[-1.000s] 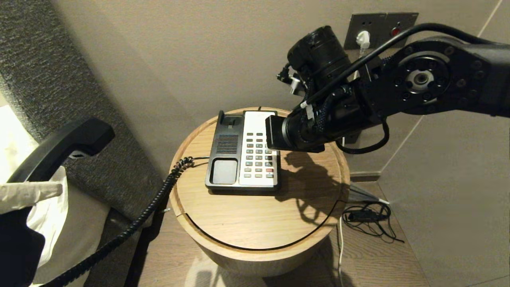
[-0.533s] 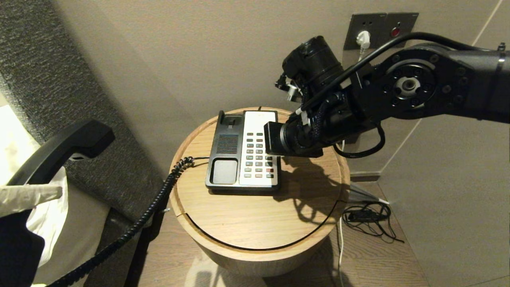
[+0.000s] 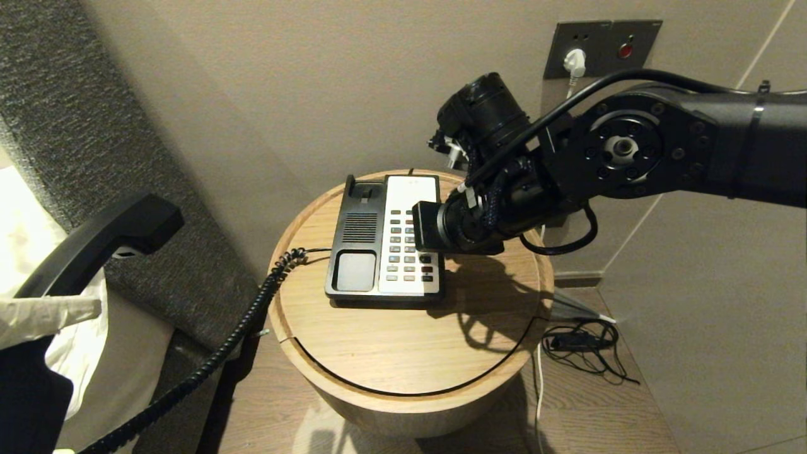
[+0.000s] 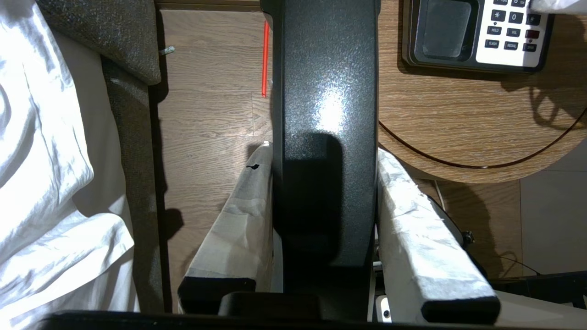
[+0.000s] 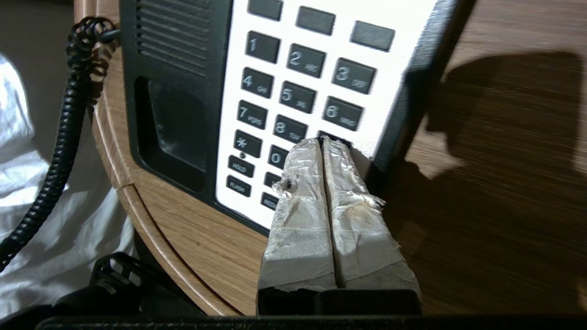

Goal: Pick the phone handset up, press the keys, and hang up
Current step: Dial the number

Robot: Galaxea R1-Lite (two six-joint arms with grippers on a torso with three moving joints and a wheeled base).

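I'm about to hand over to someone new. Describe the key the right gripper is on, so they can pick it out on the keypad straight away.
On the round wooden table sits the phone base, black cradle beside a white keypad. The shut right gripper points at the key directly below 6, beside 8. Its label is covered by the taped fingertips.

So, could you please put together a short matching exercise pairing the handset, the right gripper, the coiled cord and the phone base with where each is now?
1. handset
2. right gripper
3. coiled cord
4. phone base

A. on the round wooden table
B. shut, tips at the keypad
C. clamped in the left gripper, off the table
D. hanging from the table's edge toward the floor

Pairs: 1-C, 2-B, 3-D, 4-A
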